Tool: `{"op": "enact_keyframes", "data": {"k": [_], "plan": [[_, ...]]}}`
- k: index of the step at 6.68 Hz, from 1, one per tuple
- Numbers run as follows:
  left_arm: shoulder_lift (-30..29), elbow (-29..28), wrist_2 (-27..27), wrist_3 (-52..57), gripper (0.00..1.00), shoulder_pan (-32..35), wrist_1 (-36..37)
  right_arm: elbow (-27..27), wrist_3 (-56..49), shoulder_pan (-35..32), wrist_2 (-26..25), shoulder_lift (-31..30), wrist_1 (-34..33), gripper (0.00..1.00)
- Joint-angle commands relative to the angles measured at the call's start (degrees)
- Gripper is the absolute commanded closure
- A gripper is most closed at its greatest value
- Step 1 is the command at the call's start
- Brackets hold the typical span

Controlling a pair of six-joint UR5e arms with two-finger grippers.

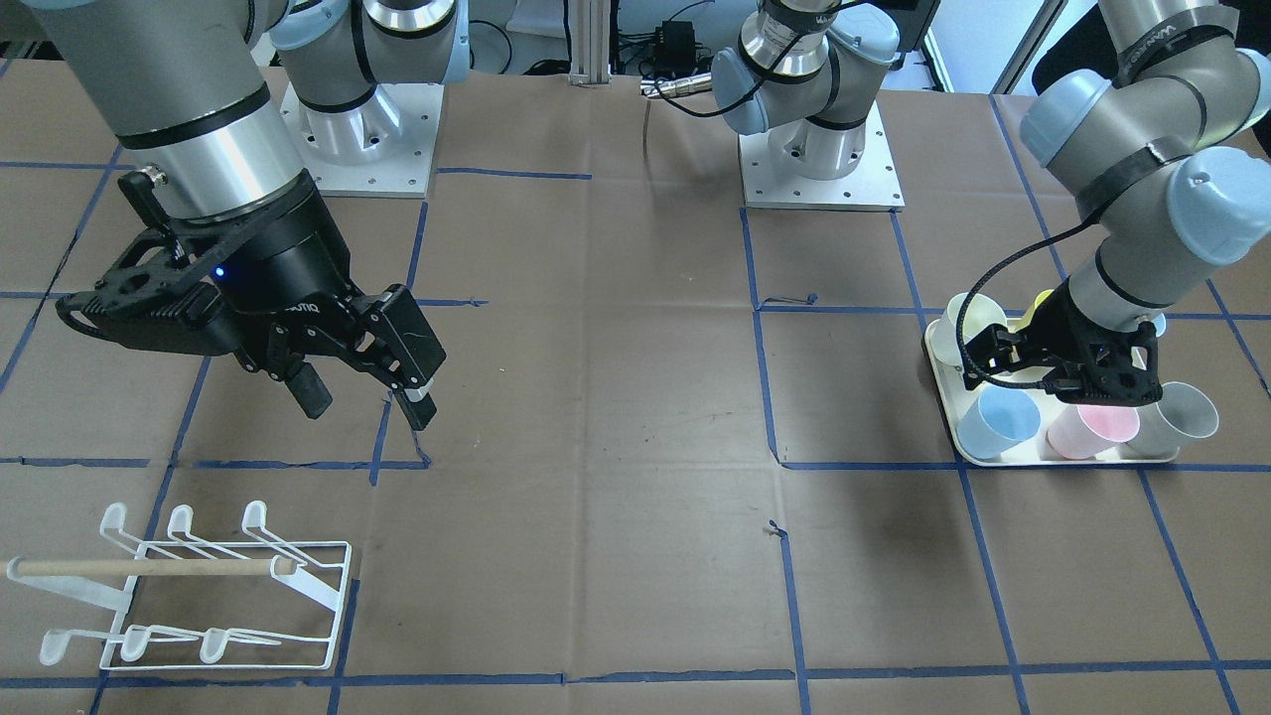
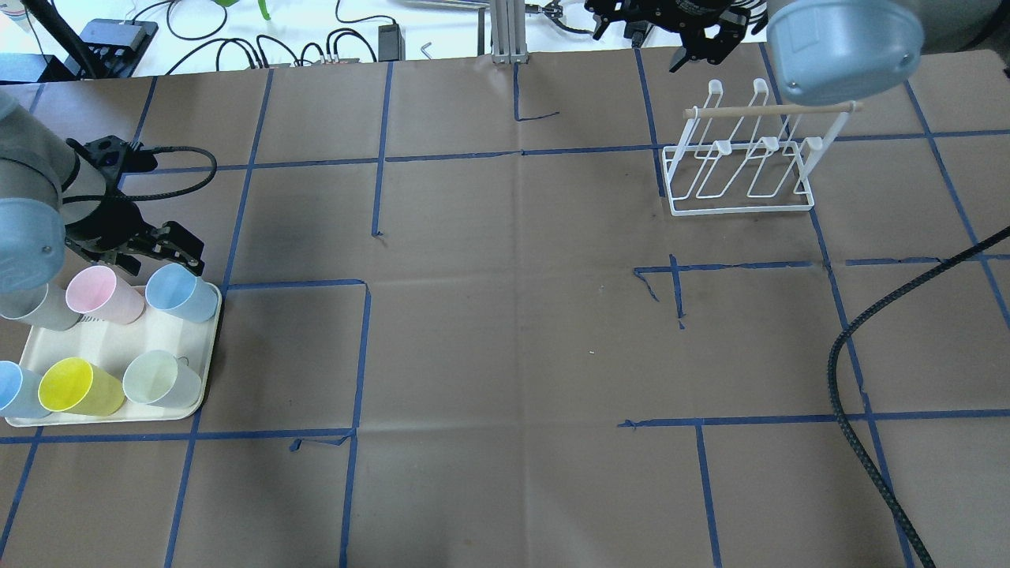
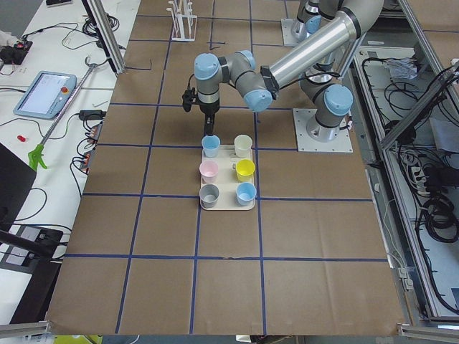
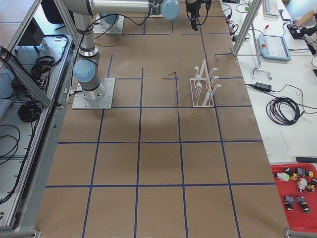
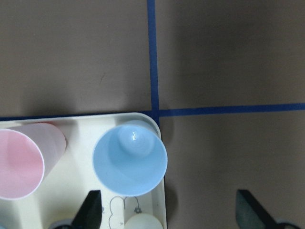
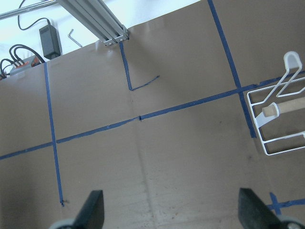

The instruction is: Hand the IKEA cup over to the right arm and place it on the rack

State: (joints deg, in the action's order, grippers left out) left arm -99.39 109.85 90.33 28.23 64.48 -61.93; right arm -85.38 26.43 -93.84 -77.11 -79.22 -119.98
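Note:
Several plastic cups stand upright on a cream tray (image 2: 118,347). My left gripper (image 2: 158,251) hovers open and empty over the tray's far corner, just above a light blue cup (image 2: 180,290). In the left wrist view this blue cup (image 5: 129,160) sits ahead of the open gripper (image 5: 172,212) and left of its middle, beside a pink cup (image 5: 21,162). The white wire rack (image 2: 742,170) with its wooden dowel stands empty on the far right. My right gripper (image 1: 367,407) is open and empty, raised beyond the rack (image 1: 199,596).
Grey, yellow, pale green and a second blue cup share the tray (image 1: 1053,460). Blue tape lines grid the brown table. A black cable (image 2: 852,379) hangs over the right side. The arm bases (image 1: 819,169) are bolted at the robot's edge.

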Motion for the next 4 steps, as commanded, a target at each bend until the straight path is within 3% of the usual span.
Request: {"op": "enact_keyframes", "data": {"k": [1,3,4], "plan": [[-4.9,1.2,0.0,0.1,0.01,-0.1,5.0,-9.0,6.6,-0.2,2.9,-0.5,-18.1,0.0],[-6.3,1.3,0.3,-0.2,0.01,-0.1,5.2,-18.6,13.8,-0.2,8.9,-0.5,-40.8,0.0],[-6.3,1.2,0.3,-0.3,0.01,-0.1,5.0,-22.3,22.2,-0.2,11.3,-0.5,-54.1,0.0]]}}
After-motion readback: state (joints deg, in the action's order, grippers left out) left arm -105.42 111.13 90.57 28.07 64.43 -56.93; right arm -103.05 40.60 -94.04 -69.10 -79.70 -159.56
